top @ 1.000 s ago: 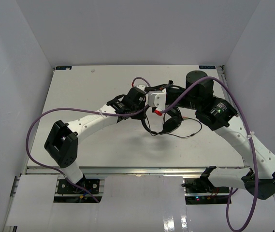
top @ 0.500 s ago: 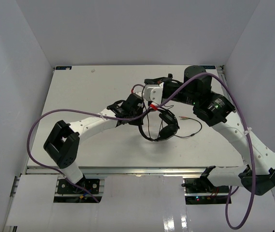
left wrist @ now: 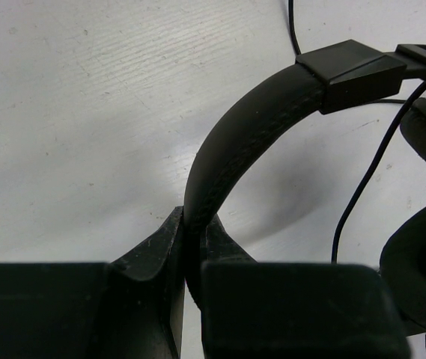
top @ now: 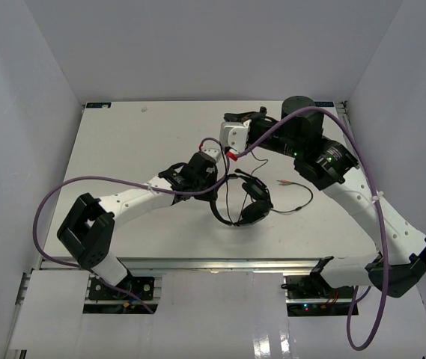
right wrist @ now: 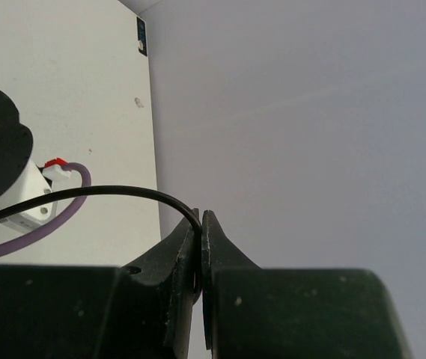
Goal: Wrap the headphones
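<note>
The black headphones (top: 246, 203) hang in the middle of the table, earcups to the right. My left gripper (top: 214, 196) is shut on the padded headband (left wrist: 227, 149); in the left wrist view the band rises from between its jaws (left wrist: 190, 232), with an earcup (left wrist: 422, 262) at the right. My right gripper (top: 242, 117) is raised near the back of the table, shut on the thin black cord (right wrist: 108, 191), which curves into its jaws (right wrist: 200, 224). More cord loops over the table (top: 306, 198) to the pale plug (top: 286, 182).
White walls close in the table on the left, back and right. Thick purple cables (top: 55, 198) arc off both arms. The white table (top: 138, 142) shows left of the arms, with a small label (top: 96, 105) at its back left corner.
My right gripper has moved back and up with the cord. My left gripper has carried the headphones a little toward the near left.
</note>
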